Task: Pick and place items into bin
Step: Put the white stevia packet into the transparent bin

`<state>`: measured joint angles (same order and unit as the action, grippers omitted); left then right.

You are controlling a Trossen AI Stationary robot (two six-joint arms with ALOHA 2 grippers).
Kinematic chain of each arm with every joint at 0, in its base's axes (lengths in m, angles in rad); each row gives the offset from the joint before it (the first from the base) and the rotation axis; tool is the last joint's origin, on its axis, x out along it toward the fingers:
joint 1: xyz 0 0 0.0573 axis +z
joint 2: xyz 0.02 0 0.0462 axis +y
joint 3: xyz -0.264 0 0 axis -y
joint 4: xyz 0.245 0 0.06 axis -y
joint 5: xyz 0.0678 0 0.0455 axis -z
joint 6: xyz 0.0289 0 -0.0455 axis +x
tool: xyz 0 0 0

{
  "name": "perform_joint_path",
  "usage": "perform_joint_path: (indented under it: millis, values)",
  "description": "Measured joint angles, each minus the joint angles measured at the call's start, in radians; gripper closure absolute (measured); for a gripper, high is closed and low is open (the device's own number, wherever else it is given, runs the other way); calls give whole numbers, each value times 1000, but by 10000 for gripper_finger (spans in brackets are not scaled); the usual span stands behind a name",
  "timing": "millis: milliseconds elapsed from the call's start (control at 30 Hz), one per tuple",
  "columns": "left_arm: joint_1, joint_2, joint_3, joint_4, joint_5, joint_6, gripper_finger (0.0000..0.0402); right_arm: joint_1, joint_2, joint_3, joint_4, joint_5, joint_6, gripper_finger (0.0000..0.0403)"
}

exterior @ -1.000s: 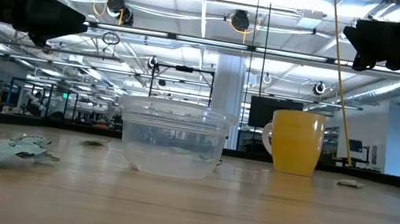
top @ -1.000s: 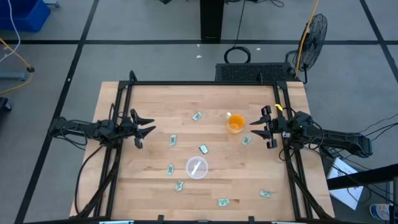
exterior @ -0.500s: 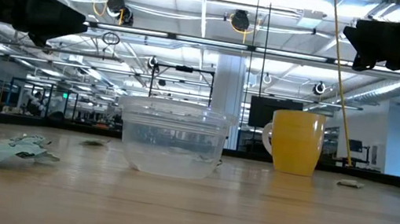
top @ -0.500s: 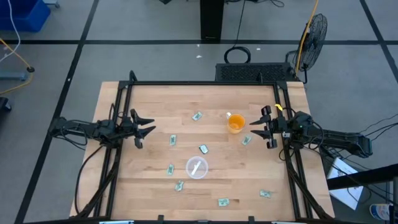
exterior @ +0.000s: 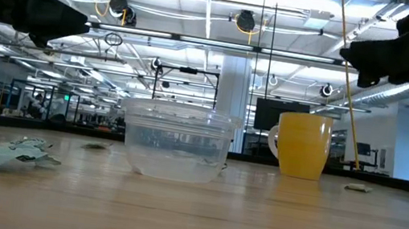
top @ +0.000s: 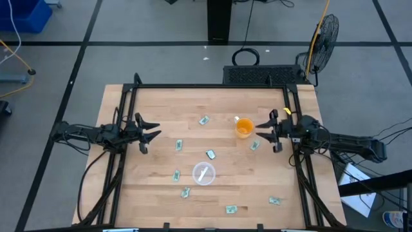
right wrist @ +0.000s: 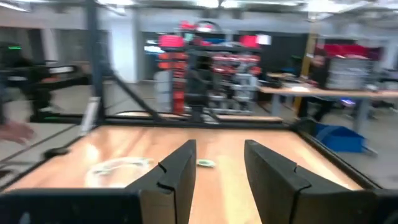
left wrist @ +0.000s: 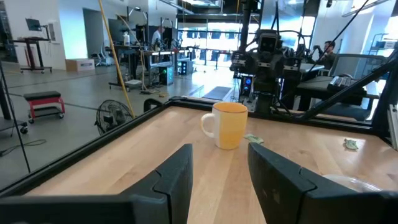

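The bin, a small clear round dish [top: 203, 174] [exterior: 177, 141], stands on its base near the table's middle, with a pale scrap inside it. Several tiny green-and-white packets lie flat around it, among them one [top: 204, 120] far of it, one [top: 210, 154] just beyond it, and one [top: 255, 145] by the orange cup. My left gripper [top: 151, 135] [left wrist: 217, 180] hovers open at the table's left side. My right gripper [top: 262, 133] [right wrist: 219, 174] hovers open at the right side, close to the orange cup and above that packet. Both hold nothing.
An orange cup [top: 244, 128] [exterior: 301, 145] [left wrist: 228, 124] stands right of centre, just left of my right gripper. More packets lie near the near edge [top: 230, 209] [top: 275, 201] and left of the dish [top: 176, 175]. A black frame rail [top: 206, 86] borders the tabletop.
My right gripper has moved a little toward the table's left, nearer the orange cup, staying open. The left arm, the dish and the packets have kept still.
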<state>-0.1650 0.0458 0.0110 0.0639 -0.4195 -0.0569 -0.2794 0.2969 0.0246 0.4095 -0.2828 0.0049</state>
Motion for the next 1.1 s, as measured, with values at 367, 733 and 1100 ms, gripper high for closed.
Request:
perform_joint_path:
  millis: [367,733,1100]
  values:
    - [0,0,-2,92,0,-9,243,0,150,45,125,45,62,273]
    - [1,0,-1,485,-161,152,243,78,407,235,94,43,30,273]
    - [2,176,111,316,-260,206,243,122,659,516,-275,183,-104,273]
